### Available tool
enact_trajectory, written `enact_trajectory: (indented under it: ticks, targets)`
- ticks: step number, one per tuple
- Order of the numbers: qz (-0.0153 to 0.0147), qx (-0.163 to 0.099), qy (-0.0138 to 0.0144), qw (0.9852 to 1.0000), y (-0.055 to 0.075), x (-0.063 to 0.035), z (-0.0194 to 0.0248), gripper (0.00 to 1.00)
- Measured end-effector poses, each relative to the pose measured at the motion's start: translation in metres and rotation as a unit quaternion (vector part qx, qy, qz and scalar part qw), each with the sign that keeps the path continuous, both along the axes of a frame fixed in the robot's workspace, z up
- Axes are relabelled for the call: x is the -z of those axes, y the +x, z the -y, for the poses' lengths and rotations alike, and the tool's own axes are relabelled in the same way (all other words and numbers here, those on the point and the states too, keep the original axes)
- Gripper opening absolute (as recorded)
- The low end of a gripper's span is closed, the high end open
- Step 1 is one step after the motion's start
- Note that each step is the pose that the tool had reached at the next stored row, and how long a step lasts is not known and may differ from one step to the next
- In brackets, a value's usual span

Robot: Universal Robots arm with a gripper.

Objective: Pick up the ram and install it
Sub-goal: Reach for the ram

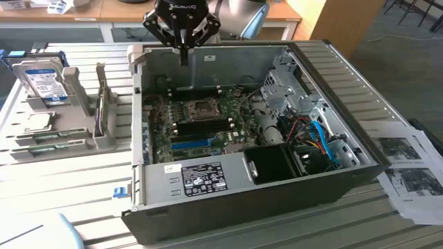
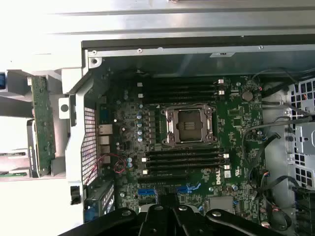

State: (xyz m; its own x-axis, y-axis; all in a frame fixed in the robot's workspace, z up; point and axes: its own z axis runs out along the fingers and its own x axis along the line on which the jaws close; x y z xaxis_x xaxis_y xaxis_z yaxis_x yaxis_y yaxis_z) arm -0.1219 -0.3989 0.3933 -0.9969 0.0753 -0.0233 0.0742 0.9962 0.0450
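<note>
Nearest us in the open case [image 1: 277, 207], the power supply label [image 1: 201, 177] is too small for us to read. On the motherboard [image 2: 241, 142] we read the "DELL" mark [image 2: 220, 180]; cables hide its edge toward the exterior view's right. The ram [image 2: 42, 125] stands on edge in the grey holder [image 1: 72, 144] by the bench [image 1: 69, 179] edge on the exterior view's left, well apart from the gripper [image 1: 183, 61]. Its fingers are pressed together above the motherboard.
</note>
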Motion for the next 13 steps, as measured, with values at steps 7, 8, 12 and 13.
enact_trajectory:
  ticks: [7, 8, 12, 13]
  targets:
    - [0.0000, 0.000, 0.0000, 1.0000, 0.0000, 0.0000, 0.0000, 0.09]
    - [0.0000, 0.000, 0.0000, 1.0000, 0.0000, 0.0000, 0.0000, 0.09]
    - [0.0000, 0.000, 0.0000, 1.0000, -0.0026, 0.0000, 0.0000, 0.09]
    - [0.0000, 0.000, 0.0000, 1.0000, -0.0035, 0.0000, 0.0000, 0.09]
